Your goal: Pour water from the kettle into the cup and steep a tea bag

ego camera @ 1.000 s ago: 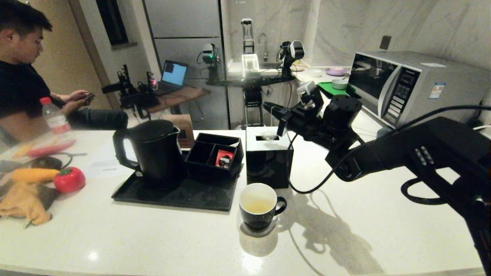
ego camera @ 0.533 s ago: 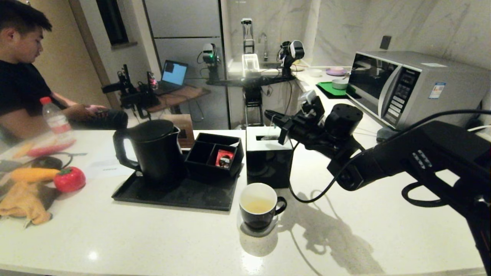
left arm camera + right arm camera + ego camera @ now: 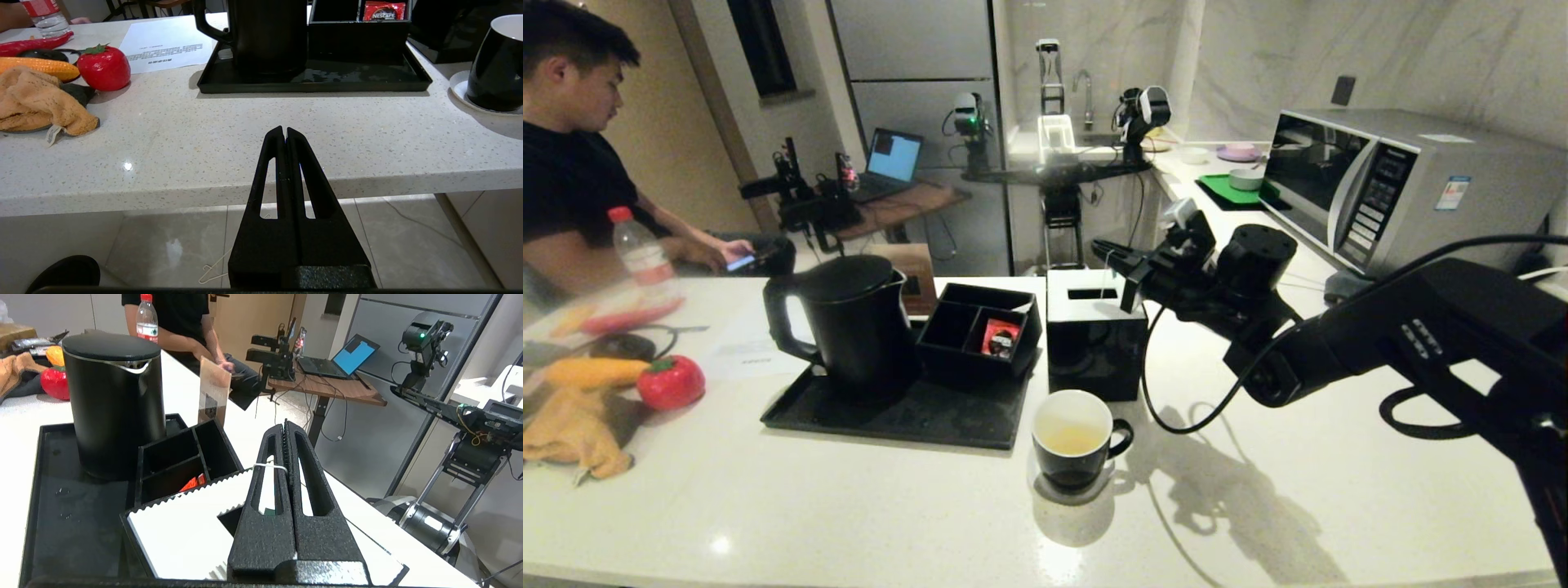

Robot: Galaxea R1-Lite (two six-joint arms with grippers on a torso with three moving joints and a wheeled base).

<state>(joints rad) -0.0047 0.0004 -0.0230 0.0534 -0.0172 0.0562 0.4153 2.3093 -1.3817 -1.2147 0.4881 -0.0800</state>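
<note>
From the head view, I read the pour as done: the cup (image 3: 1072, 437) sits on the worktop (image 3: 866, 506) below and nearer the robot than my right gripper (image 3: 1104, 248), with pale yellowish water (image 3: 1071, 442) in it. The kettle (image 3: 845, 324) stands back on its tray (image 3: 898, 412), well off to that gripper's left. What's left is discarding the used tea bag. My right arm reaches forward over the black box (image 3: 1093, 335), its gripper level and hanging just above the white slotted top. A thin string (image 3: 1102, 276) drops from the closed jaws toward the slot; I can't make out the tea bag itself.

In the left wrist view, my left gripper (image 3: 284, 131) is pressed closed on nothing, parked above worktop height, cup ahead and to one side.

In the right wrist view, the right gripper's jaws are clamped together with the white string looped across them partway along. The box top lies directly under it, the kettle beyond. I judge the bag is being lowered into the box and must next be let go.
</note>
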